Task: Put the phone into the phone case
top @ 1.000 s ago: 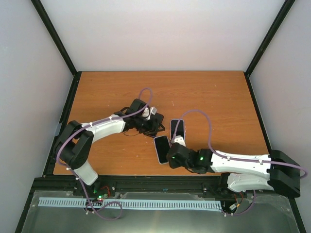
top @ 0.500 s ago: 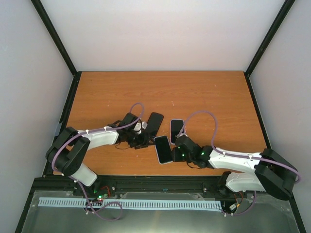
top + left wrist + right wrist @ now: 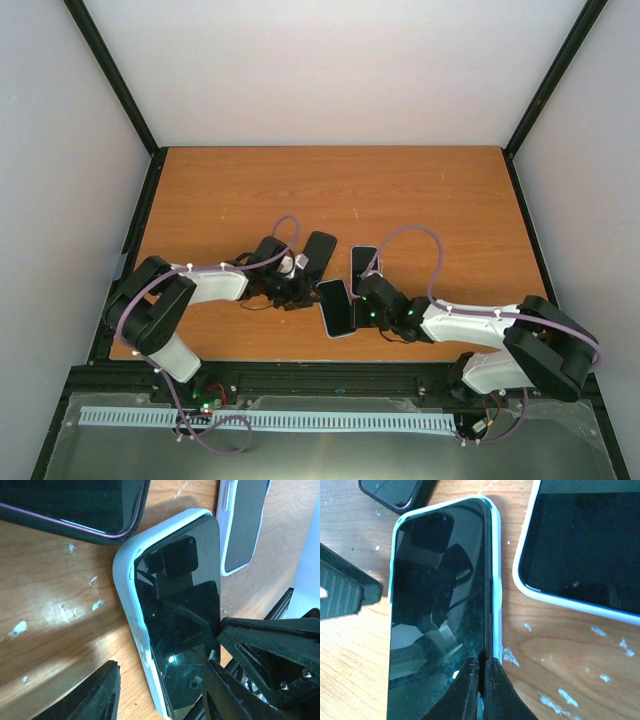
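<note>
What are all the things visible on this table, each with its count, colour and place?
glossy black phone in a pale blue case: one, black screen with a blue rim, lying flat at the near middle of the table.
white-rimmed dark phone or case: one, dark with a white rim, just beyond the blue one, to the right.
purple-edged dark phone or case: one, black, just beyond the blue one, to the left.
brown wooden table: one, brown, under everything.
left end effector: one, black, open, at the left long side of the blue-cased phone.
right end effector: one, black, shut, at that phone's long side edge.
</note>
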### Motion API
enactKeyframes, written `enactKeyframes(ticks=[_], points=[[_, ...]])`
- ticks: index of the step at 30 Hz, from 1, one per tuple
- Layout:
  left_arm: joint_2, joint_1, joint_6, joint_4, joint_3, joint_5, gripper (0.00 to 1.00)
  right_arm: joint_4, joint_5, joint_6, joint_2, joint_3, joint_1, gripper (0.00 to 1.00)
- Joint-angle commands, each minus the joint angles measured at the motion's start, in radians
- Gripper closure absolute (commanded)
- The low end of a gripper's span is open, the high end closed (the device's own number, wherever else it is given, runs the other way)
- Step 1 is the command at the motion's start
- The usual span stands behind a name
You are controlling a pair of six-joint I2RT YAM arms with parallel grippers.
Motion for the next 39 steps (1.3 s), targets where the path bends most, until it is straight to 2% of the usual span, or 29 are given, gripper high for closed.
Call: enactKeyframes(ticks=[1, 5, 10, 15, 19, 25, 30, 35, 39], points=[[0.030, -0.023, -0.021, 0.045, 0.021, 0.020, 0.56, 0.059, -0.117, -0.012, 0.064, 0.011, 0.014, 0.97], [0.043, -0.031, -0.025, 0.041, 0.028, -0.002, 0.60, 0.028, -0.117, -0.027, 0.030, 0.030, 0.010, 0.91], [0.061, -0.031, -0.040, 0.077, 0.014, 0.004, 0.63, -0.002, -0.095, -0.033, -0.083, -0.015, -0.050, 0.53], [0.063, -0.031, -0.046, 0.081, 0.016, 0.008, 0.64, 0.065, -0.169, -0.026, -0.079, -0.065, -0.093, 0.42], [0.073, -0.031, -0.059, 0.093, 0.013, 0.025, 0.65, 0.224, -0.266, 0.008, 0.007, -0.102, -0.104, 0.39], [0.034, -0.030, -0.036, 0.016, 0.002, -0.035, 0.66, 0.316, -0.313, 0.032, 0.079, -0.096, -0.108, 0.38], [0.021, -0.029, -0.086, 0.141, -0.097, 0.047, 0.67, 0.408, -0.381, 0.072, 0.110, -0.111, -0.128, 0.37], [0.019, -0.029, -0.074, 0.141, -0.106, 0.051, 0.71, 0.519, -0.461, 0.136, 0.172, -0.095, -0.135, 0.37], [0.021, -0.028, -0.073, 0.137, -0.112, 0.044, 0.70, 0.631, -0.512, 0.200, 0.210, -0.095, -0.136, 0.39]])
